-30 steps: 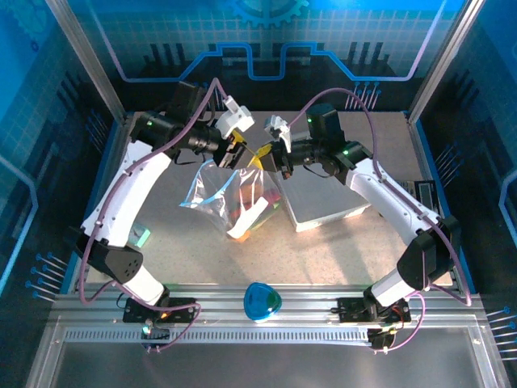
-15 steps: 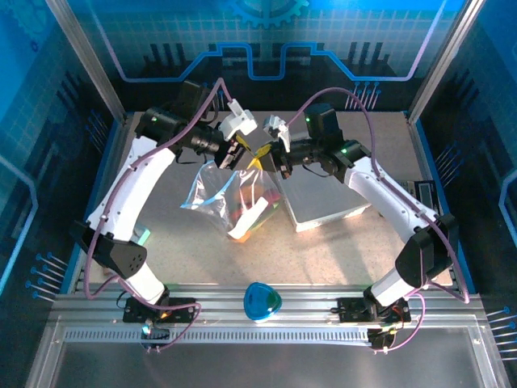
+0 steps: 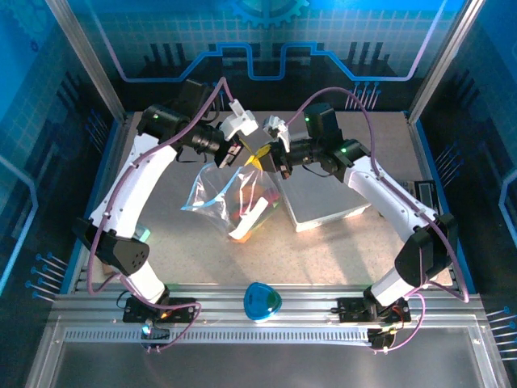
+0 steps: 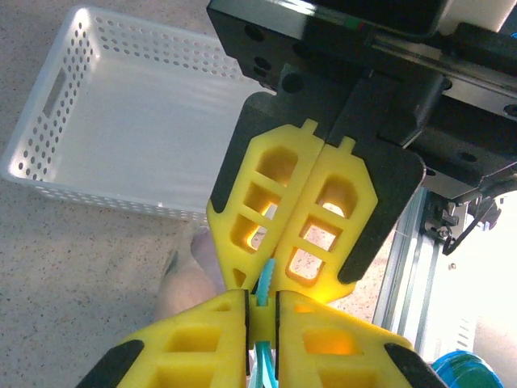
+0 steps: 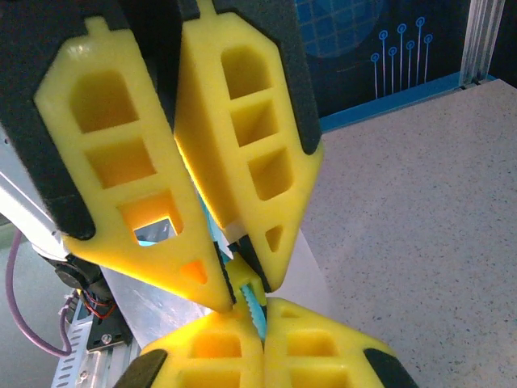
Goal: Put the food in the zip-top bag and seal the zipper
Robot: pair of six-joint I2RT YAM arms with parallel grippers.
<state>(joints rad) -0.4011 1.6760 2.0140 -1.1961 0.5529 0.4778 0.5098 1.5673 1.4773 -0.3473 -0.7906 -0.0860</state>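
1. Left wrist: left fingers (image 4: 202, 339) slightly open around zipper, right fingers (image 4: 323, 210) clenched on it (image 4: 260, 364), tip to tip.
2. Below them: bag (image 3: 222, 198), mid-surface (image 3: 339, 259), left of basket (image 3: 323, 198); food (image 3: 246, 214) inside.
3. Risk: strip slips from either gripper; seal stays gapped, or mouth sags and food spills.

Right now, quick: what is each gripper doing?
Left gripper: slightly open around the zipper.
Right gripper: shut on the zipper, right beside the left one.

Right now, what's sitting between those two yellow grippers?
The light-blue zipper: in the left wrist view it runs from the left gripper to the right gripper, the right one shut on it, the left one slightly open around it.
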